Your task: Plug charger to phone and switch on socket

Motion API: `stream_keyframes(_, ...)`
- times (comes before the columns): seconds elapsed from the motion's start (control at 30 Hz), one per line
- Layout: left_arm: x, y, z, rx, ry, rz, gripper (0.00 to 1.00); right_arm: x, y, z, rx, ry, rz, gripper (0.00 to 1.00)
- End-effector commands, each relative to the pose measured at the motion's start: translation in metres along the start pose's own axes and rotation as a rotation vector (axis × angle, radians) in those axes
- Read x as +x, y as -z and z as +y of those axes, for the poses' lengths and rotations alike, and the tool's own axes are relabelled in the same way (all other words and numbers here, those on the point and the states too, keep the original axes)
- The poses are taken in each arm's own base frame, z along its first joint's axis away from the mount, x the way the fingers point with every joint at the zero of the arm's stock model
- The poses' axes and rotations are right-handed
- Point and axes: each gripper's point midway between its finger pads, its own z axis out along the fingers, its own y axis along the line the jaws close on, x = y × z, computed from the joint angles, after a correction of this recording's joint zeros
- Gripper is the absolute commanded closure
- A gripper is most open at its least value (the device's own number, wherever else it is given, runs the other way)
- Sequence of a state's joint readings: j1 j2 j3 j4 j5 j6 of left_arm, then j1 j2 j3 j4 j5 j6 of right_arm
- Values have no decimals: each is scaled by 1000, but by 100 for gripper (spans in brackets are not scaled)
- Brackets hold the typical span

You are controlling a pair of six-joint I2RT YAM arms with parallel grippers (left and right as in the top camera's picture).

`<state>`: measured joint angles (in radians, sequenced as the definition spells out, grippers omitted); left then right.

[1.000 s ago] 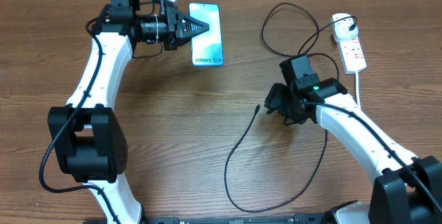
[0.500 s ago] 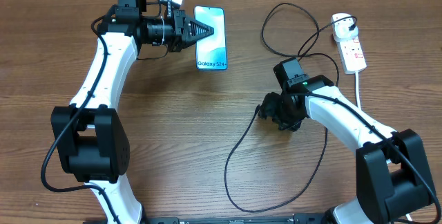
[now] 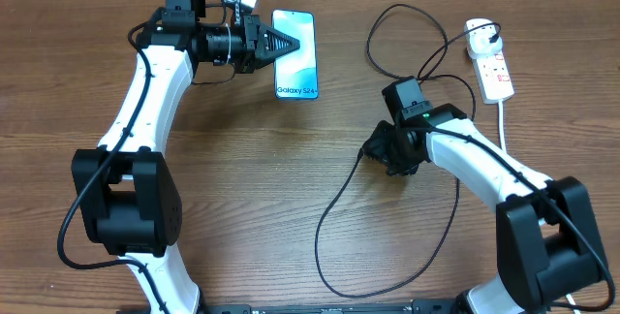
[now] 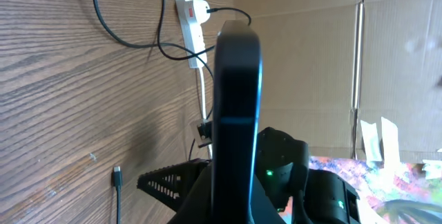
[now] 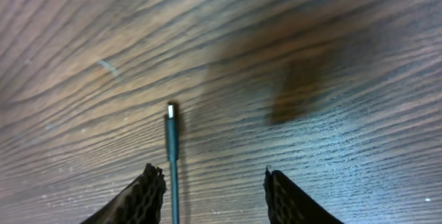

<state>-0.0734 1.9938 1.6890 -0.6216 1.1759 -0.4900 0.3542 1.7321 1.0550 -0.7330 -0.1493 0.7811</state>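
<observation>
My left gripper [image 3: 274,47] is shut on the phone [image 3: 297,54] and holds it off the table at the back; its teal screen faces up in the overhead view. The left wrist view shows the phone [image 4: 236,106] edge-on. The charger's black cable [image 3: 334,203] loops across the table to a white adapter [image 3: 479,31] plugged into the socket [image 3: 495,72]. Its plug tip [image 3: 360,154] lies on the wood. My right gripper [image 3: 373,151] is open right at that tip. In the right wrist view the tip [image 5: 170,117] lies ahead, and the cable runs between the open fingers [image 5: 215,191], close to the left one.
The socket's thick white cord [image 3: 504,120] runs toward the front along the right side. The socket [image 4: 186,3] and the plug tip [image 4: 116,176] also show in the left wrist view. Cardboard walls [image 4: 311,58] stand behind the table.
My right gripper has moved left and now sits over the charger's plug tip. My left gripper shifted the phone slightly right, then held still.
</observation>
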Motion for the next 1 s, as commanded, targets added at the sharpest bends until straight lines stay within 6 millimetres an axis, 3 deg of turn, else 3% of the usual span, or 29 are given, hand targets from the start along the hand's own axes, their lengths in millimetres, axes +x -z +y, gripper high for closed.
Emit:
stream_keyframes(0.0, 1, 0, -7, 21, -38, 8, 96, -7, -4, 4, 5, -30, -13, 55)
stream_keyframes(0.37, 1, 0, -7, 21, -51, 8, 96, -8, -11, 11, -27, -21, 1, 59)
stream_keyframes(0.53, 1, 0, -7, 21, -48, 9, 96, -8, -9, 33, -131, 40, 14, 58)
stream_keyframes(0.77, 1, 0, -6, 19, -48, 8, 96, -5, -13, 23, -77, 18, 7, 59)
stream_keyframes(0.97, 1, 0, -6, 18, -48, 7, 96, 6, -18, 34, -87, 35, 14, 62)
